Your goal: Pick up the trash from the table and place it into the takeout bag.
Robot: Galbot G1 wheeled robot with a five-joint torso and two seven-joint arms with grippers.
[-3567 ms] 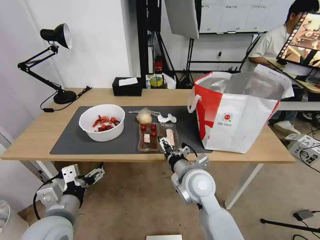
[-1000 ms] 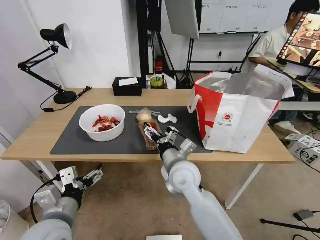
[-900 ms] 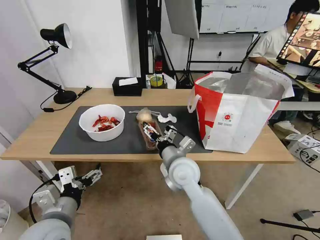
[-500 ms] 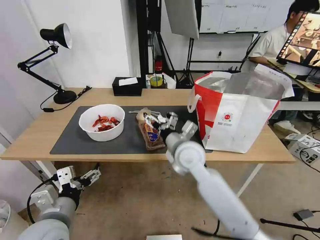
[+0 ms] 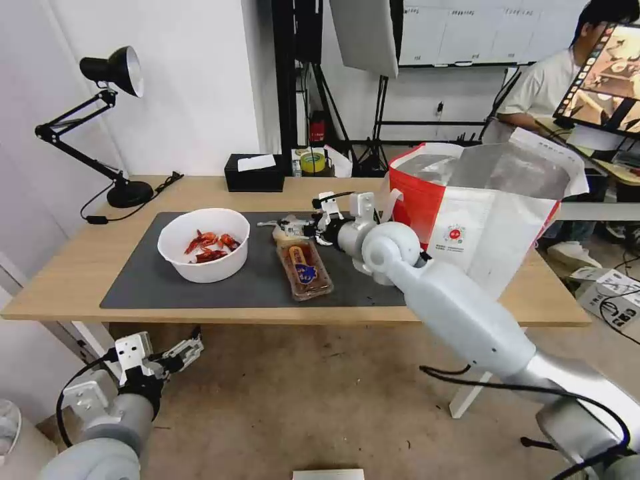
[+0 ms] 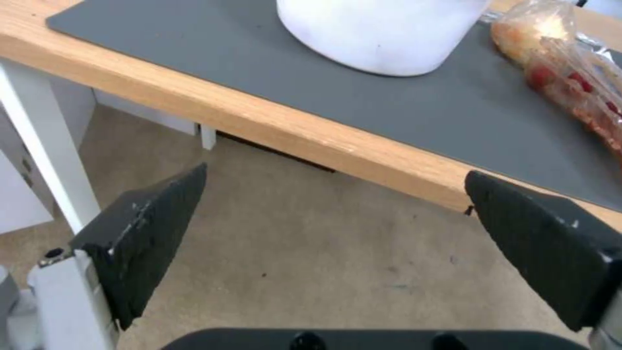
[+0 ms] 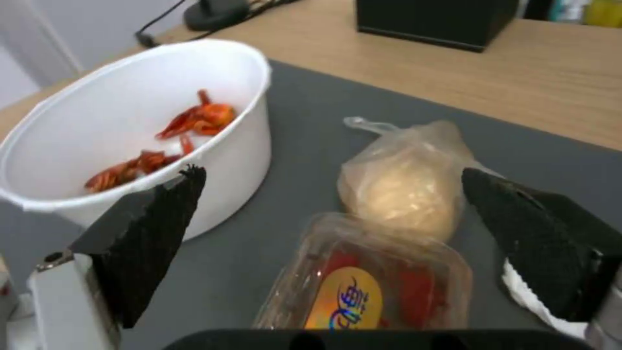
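Observation:
My right gripper [image 5: 308, 225] hovers open low over the dark mat [image 5: 167, 280], right at the knotted clear bag of beige lump [image 5: 288, 231]. In the right wrist view that bag [image 7: 402, 184] lies between the spread fingers [image 7: 149, 228], with the closed clear tray [image 7: 363, 287] just before it and a scrap of white tissue [image 7: 531, 301] under one finger. The tray [image 5: 305, 269] lies flat, its label up. The white bowl of red shells [image 5: 204, 243] stands to the left. The takeout bag [image 5: 493, 207] stands open on the right. My left gripper [image 5: 183, 350] hangs open below the table's [image 5: 67, 267] front edge.
A black desk lamp [image 5: 113, 100] stands at the table's back left and a black tissue box [image 5: 253, 175] at the back middle. The left wrist view looks down at the table edge [image 6: 259, 126] and the bowl [image 6: 382, 34].
The tray's lid has been folded shut and my right gripper has let go of it. The right arm has swung forward and up over the table to the knotted bag.

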